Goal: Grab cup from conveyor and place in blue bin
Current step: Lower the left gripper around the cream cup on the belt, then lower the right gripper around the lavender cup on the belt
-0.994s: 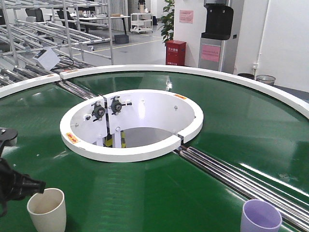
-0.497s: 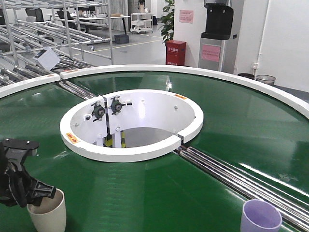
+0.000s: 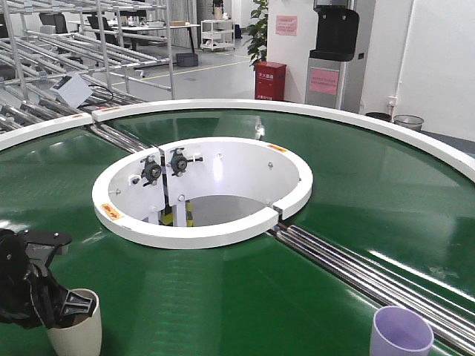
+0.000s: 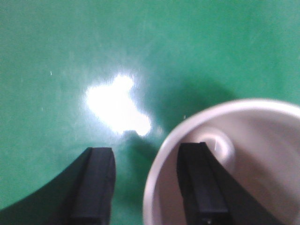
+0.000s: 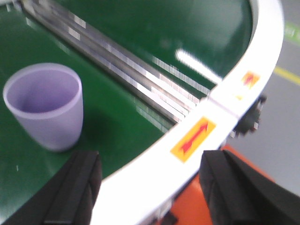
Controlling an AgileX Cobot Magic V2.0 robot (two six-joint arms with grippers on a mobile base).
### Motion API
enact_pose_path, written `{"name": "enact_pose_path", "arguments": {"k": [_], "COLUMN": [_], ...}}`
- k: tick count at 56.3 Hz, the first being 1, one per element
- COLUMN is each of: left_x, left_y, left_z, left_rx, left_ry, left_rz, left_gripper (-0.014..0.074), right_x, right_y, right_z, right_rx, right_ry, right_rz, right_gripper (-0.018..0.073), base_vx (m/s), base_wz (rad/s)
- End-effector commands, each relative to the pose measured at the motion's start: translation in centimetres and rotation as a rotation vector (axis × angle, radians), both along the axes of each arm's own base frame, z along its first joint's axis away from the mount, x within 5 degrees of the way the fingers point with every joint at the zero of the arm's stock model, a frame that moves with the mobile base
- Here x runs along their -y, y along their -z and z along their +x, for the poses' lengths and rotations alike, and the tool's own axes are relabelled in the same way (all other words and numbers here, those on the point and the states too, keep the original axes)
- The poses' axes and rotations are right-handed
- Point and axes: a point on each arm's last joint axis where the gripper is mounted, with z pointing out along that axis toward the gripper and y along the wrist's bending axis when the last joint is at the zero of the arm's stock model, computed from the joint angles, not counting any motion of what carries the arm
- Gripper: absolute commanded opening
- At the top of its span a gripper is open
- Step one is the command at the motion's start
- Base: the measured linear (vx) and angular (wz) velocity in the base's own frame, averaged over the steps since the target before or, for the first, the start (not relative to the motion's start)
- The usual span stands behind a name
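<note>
Left gripper (image 4: pixel 146 187) straddles the cream cup's (image 3: pixel 76 334) wall at the conveyor's (image 3: pixel 356 185) near-left edge, fingers apart, 1 inside, 1 outside, for a rim pinch.

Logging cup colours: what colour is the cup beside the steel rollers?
The cup is pale lilac; the right wrist view shows it best.
</note>
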Motion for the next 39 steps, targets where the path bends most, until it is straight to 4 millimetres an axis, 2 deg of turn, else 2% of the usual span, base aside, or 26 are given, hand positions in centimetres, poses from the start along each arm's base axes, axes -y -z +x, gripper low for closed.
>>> {"name": "enact_pose_path", "arguments": {"k": [1, 6, 18, 24, 32, 39], "left_x": [0.1, 0.1, 0.2, 0.2, 0.2, 0.2], "left_y": [-3.0, -3.0, -3.1, -3.1, -3.2, -3.2], "left_z": [0.4, 0.3, 0.4, 0.5, 0.6, 0.6], "left_rx": [0.126, 0.119, 0.134, 0.142, 0.156, 0.163], "left_ry": [0.002, 0.002, 0.004, 0.004, 0.006, 0.006], "left_rz": [-0.016, -0.015, -0.017, -0.018, -0.019, -0.02], "left_gripper": [0.0378, 0.0305, 0.0087, 0.0, -0.0009, -0.0008], "right_x": [0.1, 0.1, -0.4, -0.5, -0.3, -0.8], "right_y": [-1.2, -1.6, -3.3, -3.4, -2.7, -1.4], "right_z": [1.5, 3.5, 9.4, 12.1, 14.9, 17.1], "right_rx": [0.0, -0.065, -0.057, -0.087, -0.124, -0.177], "right_ry": [-0.008, -0.03, -0.126, -0.176, -0.182, -0.209], "right_rz": [-0.006, 0.021, 0.1, 0.114, 0.141, 0.132], "right_gripper": [0.0515, 0.0515, 0.0514, 0.0514, 0.0514, 0.0514], "base_vx": [0.0, 0.0, 0.0, 0.0, 0.0, 0.0], "base_wz": [0.0, 0.0, 0.0, 0.0, 0.0, 0.0]}}
